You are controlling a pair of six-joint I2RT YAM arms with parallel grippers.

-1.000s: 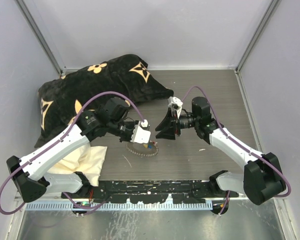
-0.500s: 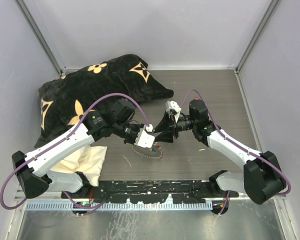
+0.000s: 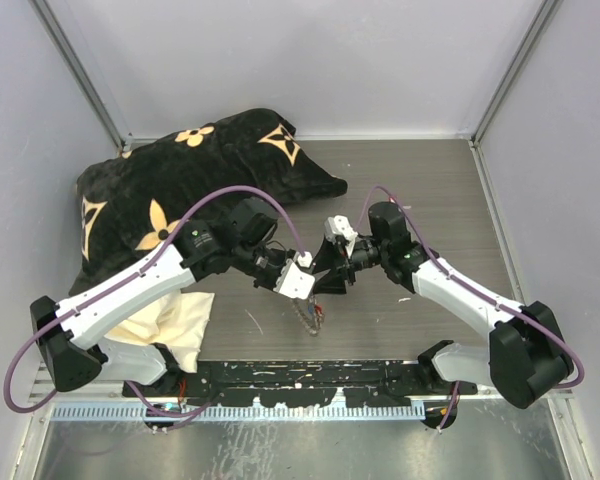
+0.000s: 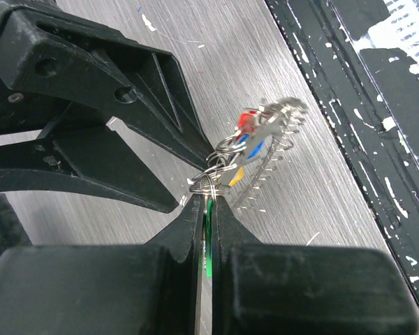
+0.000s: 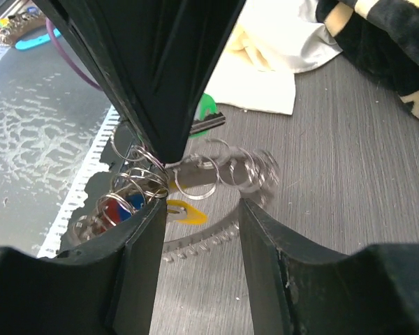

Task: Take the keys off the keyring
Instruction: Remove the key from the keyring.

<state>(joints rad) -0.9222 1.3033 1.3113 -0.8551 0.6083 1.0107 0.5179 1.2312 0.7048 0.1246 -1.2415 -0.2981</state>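
My left gripper [image 4: 206, 200] is shut on the green head of one key [image 4: 208, 241]. From that key the keyring [image 4: 276, 136], a silvery wire coil, hangs clear of the table with red [image 4: 247, 120], blue [image 4: 255, 145] and yellow [image 4: 235, 174] keys on small rings. In the top view the left gripper [image 3: 307, 288] holds the keyring [image 3: 312, 314] up on edge. My right gripper [image 3: 329, 276] stands open right beside it. In the right wrist view its fingertips [image 5: 199, 209] flank the coil [image 5: 241, 167] and the yellow key [image 5: 185, 211]; the left finger [image 5: 136, 258] touches the small rings.
A black pillow [image 3: 180, 170] with gold flower prints fills the back left. A cream cloth [image 3: 175, 320] lies under the left arm. A black scuffed strip [image 3: 310, 375] runs along the near table edge, with a metal ledge [image 3: 280, 445] beyond it.
My left gripper has moved right and tilted the held keyring to hang on edge. My right gripper has come toward the near table edge and lower, up against the ring.
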